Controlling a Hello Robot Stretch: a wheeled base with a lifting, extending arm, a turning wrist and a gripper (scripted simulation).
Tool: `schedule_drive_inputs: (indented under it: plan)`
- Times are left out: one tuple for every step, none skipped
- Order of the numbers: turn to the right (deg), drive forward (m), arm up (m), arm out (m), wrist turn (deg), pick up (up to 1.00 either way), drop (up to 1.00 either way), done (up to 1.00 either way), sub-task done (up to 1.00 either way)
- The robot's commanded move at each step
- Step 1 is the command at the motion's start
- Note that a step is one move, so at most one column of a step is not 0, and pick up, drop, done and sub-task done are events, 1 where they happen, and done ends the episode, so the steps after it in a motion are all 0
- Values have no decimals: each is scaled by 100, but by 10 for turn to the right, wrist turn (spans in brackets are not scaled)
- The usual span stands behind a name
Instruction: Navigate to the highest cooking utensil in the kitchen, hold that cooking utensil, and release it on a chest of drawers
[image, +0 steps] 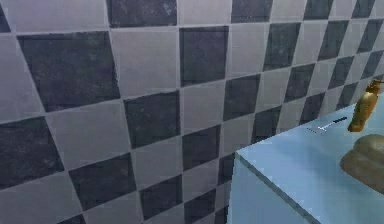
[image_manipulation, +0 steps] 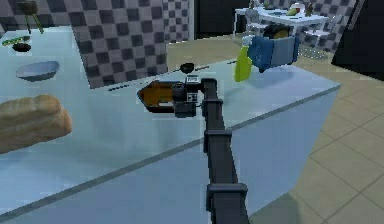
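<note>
The jaws were at a brown round thing (image_manipulation: 153, 95) on the table (image_manipulation: 130, 138); whether they held it, I couldn't tell. A weak hold could drop it.

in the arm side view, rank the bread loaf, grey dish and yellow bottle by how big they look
1. bread loaf: clearly largest, though it is also nearest the camera.
2 and 3. grey dish and yellow bottle: they look about alike, so I would not rank them.

My forward camera faced a checkered wall (image: 150, 90) from close up, tilted somewhat down. My side camera looked out along my arm (image_manipulation: 218, 140) across the pale counter (image_manipulation: 110, 150); the two views showed different counter ends.
</note>
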Motion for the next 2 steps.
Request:
schedule_drive_inputs:
  plan:
    - [0,0,0,0,0,100,0,0,0]
    - [0,0,10,0,0,0,0,0,0]
